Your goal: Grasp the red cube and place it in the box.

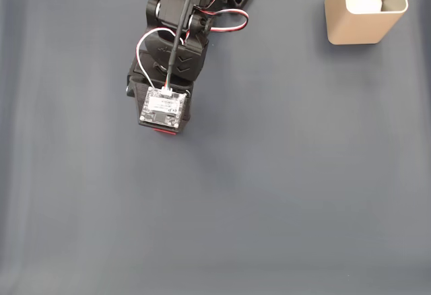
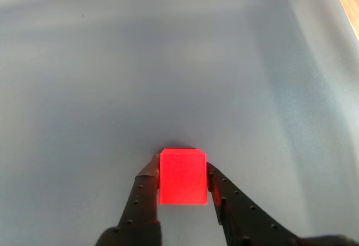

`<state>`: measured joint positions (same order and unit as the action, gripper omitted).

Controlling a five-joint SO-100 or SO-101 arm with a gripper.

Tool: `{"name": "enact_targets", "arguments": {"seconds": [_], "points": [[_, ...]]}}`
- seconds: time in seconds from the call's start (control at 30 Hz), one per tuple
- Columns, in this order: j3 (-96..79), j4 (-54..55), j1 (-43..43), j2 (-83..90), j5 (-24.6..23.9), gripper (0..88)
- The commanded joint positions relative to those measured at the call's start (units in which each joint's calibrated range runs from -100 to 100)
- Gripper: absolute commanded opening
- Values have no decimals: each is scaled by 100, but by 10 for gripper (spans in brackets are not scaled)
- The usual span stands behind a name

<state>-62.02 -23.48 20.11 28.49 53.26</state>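
Wrist view: the hand is closed on the cube. Both black fingers press against the cube's left and right faces, with no gap visible on either side. The cube is bright red and plain-faced, with no marking. It sits at the fingertips, low in the picture, with a faint shadow just beyond it on the surface. Whether the cube touches the surface or is held just clear of it cannot be determined.

Fixed view: the hand points down at the surface, left of centre. A small circuit board is mounted on top of it; the print on the board is too small to read. A black cable and red and white wires run from the board up along the black arm to the top edge. A thin strip of the cube shows below the board's lower edge.

The box stands upright at the top right corner of the surface, well apart from the hand. It is beige, with rounded corners and a whitish interior. No label or writing is visible on it.
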Motion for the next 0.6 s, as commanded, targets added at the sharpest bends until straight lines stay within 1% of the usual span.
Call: {"name": "enact_targets", "arguments": {"seconds": [0.0,0.1,0.23,0.57], "points": [[131,-69,-55,219,-34,2],[140,-127,-90,280,-44,1],[350,-512,-133,401,-29,1],[1963,-2802,-630,929,-54,1]]}}
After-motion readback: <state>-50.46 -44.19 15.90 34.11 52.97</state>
